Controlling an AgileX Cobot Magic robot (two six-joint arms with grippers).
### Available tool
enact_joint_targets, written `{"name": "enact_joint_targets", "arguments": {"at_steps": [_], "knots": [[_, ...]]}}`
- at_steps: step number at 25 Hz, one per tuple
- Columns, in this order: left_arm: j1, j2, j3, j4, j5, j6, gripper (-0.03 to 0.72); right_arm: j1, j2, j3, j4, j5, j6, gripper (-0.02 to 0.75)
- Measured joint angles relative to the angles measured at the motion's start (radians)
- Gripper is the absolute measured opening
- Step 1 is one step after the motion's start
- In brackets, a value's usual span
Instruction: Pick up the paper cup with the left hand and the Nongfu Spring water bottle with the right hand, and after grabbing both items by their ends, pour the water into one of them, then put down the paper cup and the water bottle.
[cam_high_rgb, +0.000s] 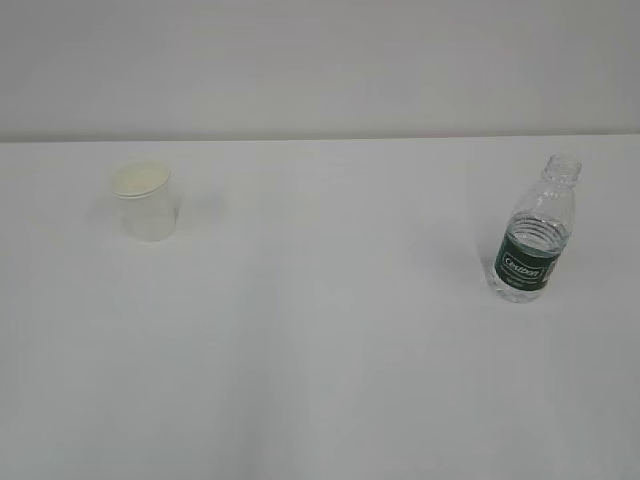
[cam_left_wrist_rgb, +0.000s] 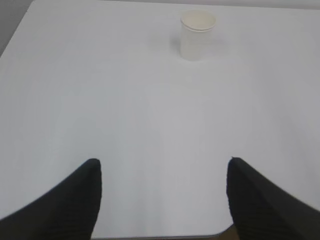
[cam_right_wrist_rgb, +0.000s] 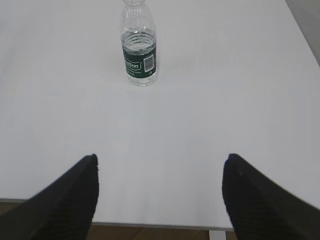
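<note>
A: Near edge of the counter (cam_left_wrist_rgb: 100, 100): left hand (cam_left_wrist_rgb: 162, 200) spread and empty, right hand (cam_right_wrist_rgb: 160, 197) spread and empty too.

B: Targets?

A: Paper cup (cam_left_wrist_rgb: 198, 35) upright, ahead of the left fingers, slightly right. C'estbon water bottle (cam_right_wrist_rgb: 139, 47) upright, uncapped, ahead of the right fingers, slightly left. The green label's white lettering reads C'estbon.

B: Each arm faces its own.

Left claw (cam_left_wrist_rgb: 162, 167): only two black fingertips are seen, the rest cut off by the lower edge of the left wrist view. Right claw (cam_right_wrist_rgb: 160, 165): likewise cut off in the right wrist view. Neither arm is seen in the exterior view. C'estbon water bottle (cam_right_wrist_rgb: 139, 47): label lettering partly readable.
</note>
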Motion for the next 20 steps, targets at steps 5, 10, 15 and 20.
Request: {"name": "enact_joint_targets", "arguments": {"at_steps": [5,10,15,20], "knots": [[0.000,0.000,0.000,0.000,0.000,0.000,0.557,0.000,0.000,0.000,0.000,0.000,0.000,0.574],[0.000,0.000,0.000,0.000,0.000,0.000,0.557,0.000,0.000,0.000,0.000,0.000,0.000,0.574],[0.000,0.000,0.000,0.000,0.000,0.000,0.557,0.000,0.000,0.000,0.000,0.000,0.000,0.574],[0.000,0.000,0.000,0.000,0.000,0.000,0.557,0.000,0.000,0.000,0.000,0.000,0.000,0.574]]}}
